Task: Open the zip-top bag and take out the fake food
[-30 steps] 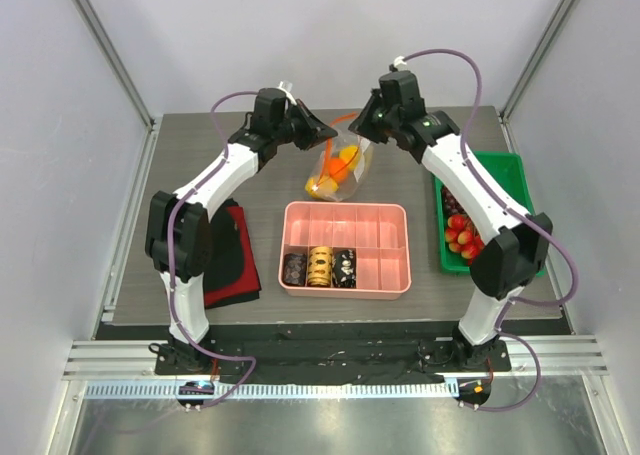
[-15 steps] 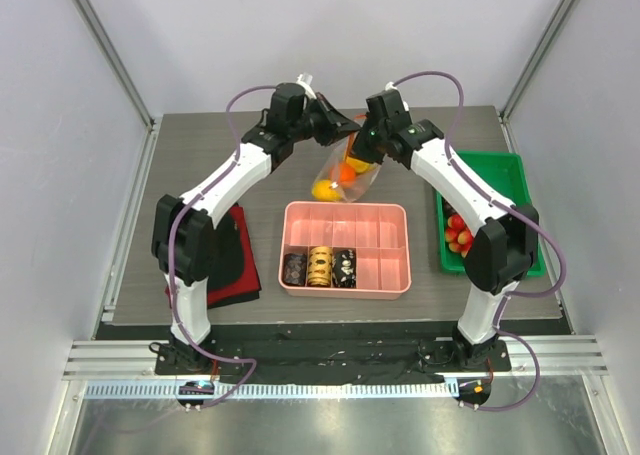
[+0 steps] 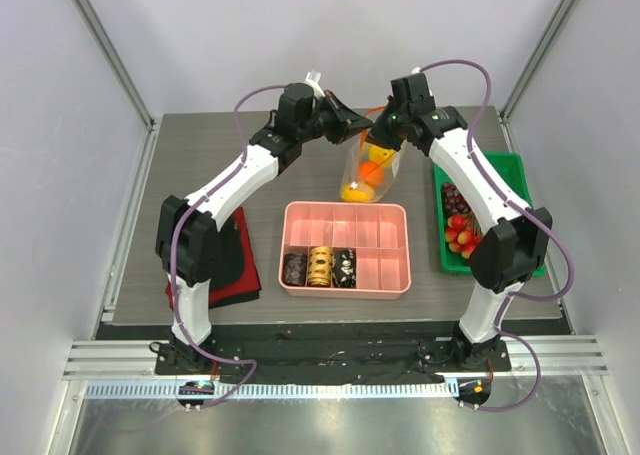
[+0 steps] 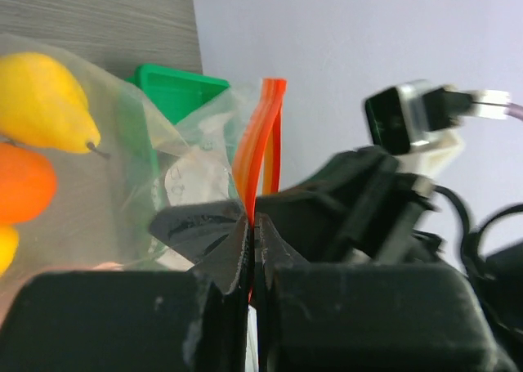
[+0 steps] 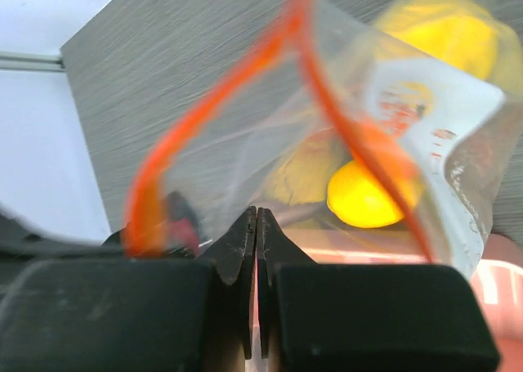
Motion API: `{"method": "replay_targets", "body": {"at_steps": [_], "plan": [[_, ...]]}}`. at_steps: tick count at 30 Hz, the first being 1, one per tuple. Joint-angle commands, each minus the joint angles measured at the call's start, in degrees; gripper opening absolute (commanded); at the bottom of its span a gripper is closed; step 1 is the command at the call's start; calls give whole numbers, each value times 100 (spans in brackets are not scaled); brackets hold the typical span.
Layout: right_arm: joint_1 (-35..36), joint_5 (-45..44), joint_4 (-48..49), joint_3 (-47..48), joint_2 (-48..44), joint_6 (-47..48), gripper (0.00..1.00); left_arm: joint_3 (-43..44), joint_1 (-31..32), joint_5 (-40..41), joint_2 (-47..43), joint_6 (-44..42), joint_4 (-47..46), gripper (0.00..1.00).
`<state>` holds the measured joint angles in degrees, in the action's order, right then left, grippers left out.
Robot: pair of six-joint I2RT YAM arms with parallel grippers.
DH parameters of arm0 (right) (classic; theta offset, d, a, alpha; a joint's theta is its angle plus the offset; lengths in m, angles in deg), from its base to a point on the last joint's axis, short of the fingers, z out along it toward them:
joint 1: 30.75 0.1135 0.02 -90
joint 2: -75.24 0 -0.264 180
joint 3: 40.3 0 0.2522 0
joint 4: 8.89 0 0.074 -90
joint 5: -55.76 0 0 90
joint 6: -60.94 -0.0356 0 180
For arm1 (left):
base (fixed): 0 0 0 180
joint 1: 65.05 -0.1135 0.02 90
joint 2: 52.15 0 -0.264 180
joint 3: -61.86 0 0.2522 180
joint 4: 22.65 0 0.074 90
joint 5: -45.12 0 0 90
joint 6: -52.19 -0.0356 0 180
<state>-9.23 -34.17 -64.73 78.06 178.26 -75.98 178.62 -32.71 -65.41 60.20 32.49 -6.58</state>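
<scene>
Zip-top bag (image 3: pixel 380 175) of clear, crinkly plastic hangs in the air between your two arms, over the far middle of the grey wood-grain table (image 3: pixel 200 165) and just behind the pink plastic compartment tray (image 3: pixel 345 207). The left gripper (image 4: pixel 252 229) is clenched on one lip beside the red-orange zip strip (image 4: pixel 265 127), and the right gripper (image 5: pixel 257 221) is shut but empty at the bag's mouth. I judge you are in the opening step: the strip bows into a loop, so next you pull the lips wider, gently because the film looks slippery, before taking out the smooth, rounded yellow and orange plastic fruits (image 3: pixel 372 157).
</scene>
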Motion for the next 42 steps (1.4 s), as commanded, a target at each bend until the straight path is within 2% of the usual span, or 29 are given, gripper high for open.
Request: {"method": "replay_targets", "body": {"at_steps": [1, 8, 11, 17, 25, 31, 33, 42], "plan": [[19, 318, -72, 289, 139, -301, 5, -175, -8, -56, 111, 106, -529, 0], [-104, 458, 7, 132, 578, -230, 5, -157, -17, -223, 120, 89, -731, 0], [-104, 520, 358, 17, 719, -178, 5, -367, 1, -302, 102, 308, -1021, 0], [-104, 317, 394, 298, 1167, 60, 6, -684, -8, -241, -38, 230, -1022, 0], [-34, 19, 297, 26, 1361, 630, 19, -711, -245, -276, -38, -51, -793, 0], [2, -762, 323, -132, 1291, 1044, 29, -703, -421, -320, 67, -140, -688, 0], [-7, -903, 394, -211, 1334, 1158, 38, -702, -430, -337, 85, -122, -688, 0], [-16, -386, 1676, -370, 1589, 1518, 52, -878, -421, -407, 94, -122, -688, 0]]}}
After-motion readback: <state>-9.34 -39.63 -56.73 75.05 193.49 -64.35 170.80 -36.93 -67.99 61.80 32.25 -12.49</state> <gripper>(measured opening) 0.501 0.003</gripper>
